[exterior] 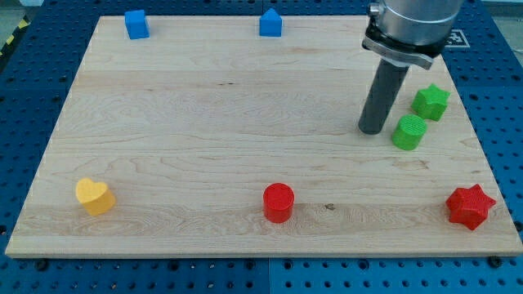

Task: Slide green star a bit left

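Star [431, 101], green, sits at roughly 2 o'clock on the board [204, 139], near the view's right edge. Green cylinder [409, 131] lies just beside it at the star's 7 o'clock; can't tell if they touch. No gripper on this rig, so nothing to open or close, just a dark rod w/ my tip [373, 131] down on the wood. Tip is at the star's 8 o'clock, just beside the cylinder's 9 o'clock side, i.e. on the wrong side for a leftward shove. Judgement: to slide the star a bit left, the tip needs to get round to the star's 3 o'clock, and that's where trouble starts. Risk 1: going straight across from here would hit the cylinder first and knock it rightward or into the star. Risk 2: board edge is close on the star's right, so there's little room to line up; a sloppy approach could nudge the star toward the edge instead. Risk 3: even w/ a clean push from 3 o'clock, the star may meet the cylinder and drag it along, or pivot on a point and spin rather than slide. Risk 4: "a bit" means a short stroke; overshoot is easy. Other blocks are well apart and not in play: 2 blue ones [136, 24] [270, 23] at 11 and 12 o'clock, yellow heart [95, 196] at 8, red cylinder [278, 202] at 6, red star [470, 206] at 4.
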`<action>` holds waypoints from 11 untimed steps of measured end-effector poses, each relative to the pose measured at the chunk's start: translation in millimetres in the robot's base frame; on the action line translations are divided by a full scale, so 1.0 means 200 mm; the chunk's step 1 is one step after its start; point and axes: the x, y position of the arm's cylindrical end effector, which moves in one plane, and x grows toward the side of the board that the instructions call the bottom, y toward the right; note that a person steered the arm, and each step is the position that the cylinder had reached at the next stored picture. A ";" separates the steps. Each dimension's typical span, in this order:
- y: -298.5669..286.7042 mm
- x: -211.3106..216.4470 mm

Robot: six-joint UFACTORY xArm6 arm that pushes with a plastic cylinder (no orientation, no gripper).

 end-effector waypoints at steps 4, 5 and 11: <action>-0.05 -0.13; -0.04 -0.42; 0.72 -0.15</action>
